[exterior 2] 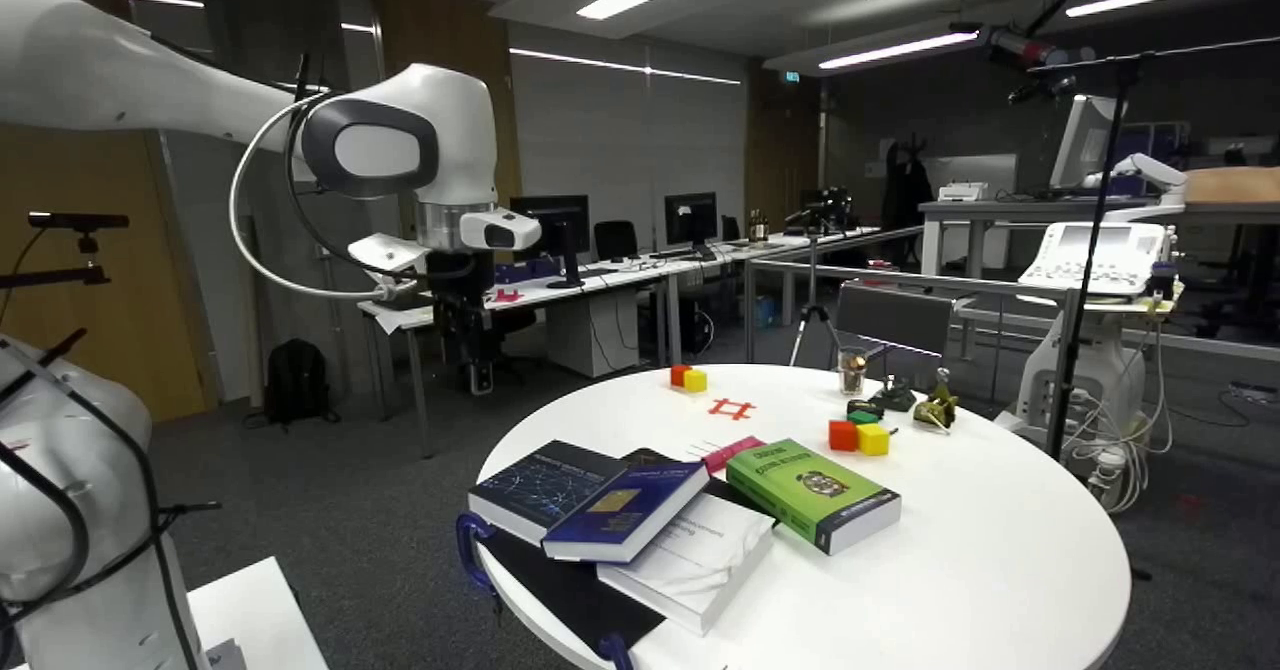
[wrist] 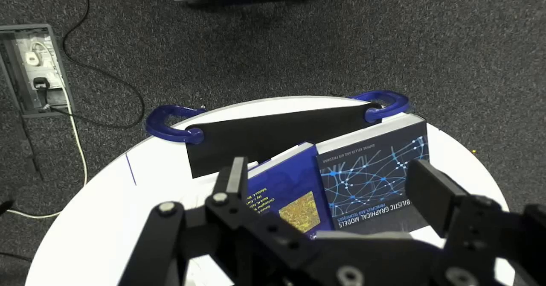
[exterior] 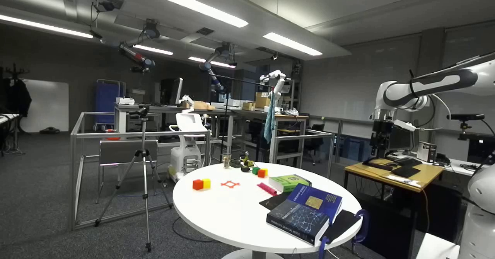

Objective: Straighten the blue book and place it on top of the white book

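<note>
1 round table [exterior: 224, 208] (white) stands on grey carpet [wrist: 448, 42].

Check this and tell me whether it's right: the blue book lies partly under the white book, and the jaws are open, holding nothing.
Wrong on one point: the blue book lies partly on top of the white book, not under it, as an exterior view shows. The rest stands: the jaws are open and hold nothing.

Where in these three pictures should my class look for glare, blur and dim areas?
In both exterior views, ceiling lights burn out to white while the back wall is dim; in the wrist view, the tabletop is nearly washed out, and the close gripper fingers look softer than the carpet.
</note>
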You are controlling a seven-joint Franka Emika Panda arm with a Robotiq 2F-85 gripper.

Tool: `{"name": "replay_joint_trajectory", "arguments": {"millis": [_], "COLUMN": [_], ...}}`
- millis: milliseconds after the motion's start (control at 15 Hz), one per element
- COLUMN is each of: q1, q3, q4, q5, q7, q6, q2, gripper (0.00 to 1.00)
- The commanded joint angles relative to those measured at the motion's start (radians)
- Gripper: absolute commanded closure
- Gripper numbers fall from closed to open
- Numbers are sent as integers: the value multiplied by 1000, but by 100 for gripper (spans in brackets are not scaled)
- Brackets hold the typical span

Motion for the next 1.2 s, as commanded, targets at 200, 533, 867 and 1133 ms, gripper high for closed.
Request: {"name": "replay_joint_trajectory", "arguments": {"millis": [200, 533, 867, 1133], "q1": [9, 35, 26, 10], "q3": [-14, -77, -126, -149], "q4": [37, 186, 348, 453], "q5": [62, 185, 298, 425], "q7": [-41, -160, -319, -473], "q6": [-33, -155, -217, -270], "q2": [40, 193, 356, 477], "gripper": [0, 0, 0, 0]}}
